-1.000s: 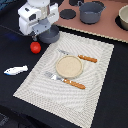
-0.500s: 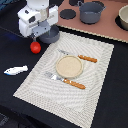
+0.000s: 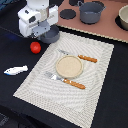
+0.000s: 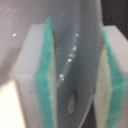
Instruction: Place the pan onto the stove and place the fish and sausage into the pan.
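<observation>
From my seat I see the tool (image 3: 44, 31) low over the pan beside the stove (image 3: 95, 29), and the wrist view shows its green-edged pads (image 4: 46, 75) standing on either side of a thin grey-blue wall of the pan (image 4: 75, 55) — it looks clamped on the rim, though that view is blurred and I would not swear the pads are pressed tight. In the exterior view the pan (image 3: 51, 35) shows as a dark round bowl just under the white arm head, at the edge of the stove and beside the woven placemat (image 3: 70, 70). The sausage (image 3: 35, 47) lies on the black surface (image 3: 110, 105) near the pan, toward the exterior view's left; the fish (image 3: 15, 70) lies farther out — well apart from the pan.
</observation>
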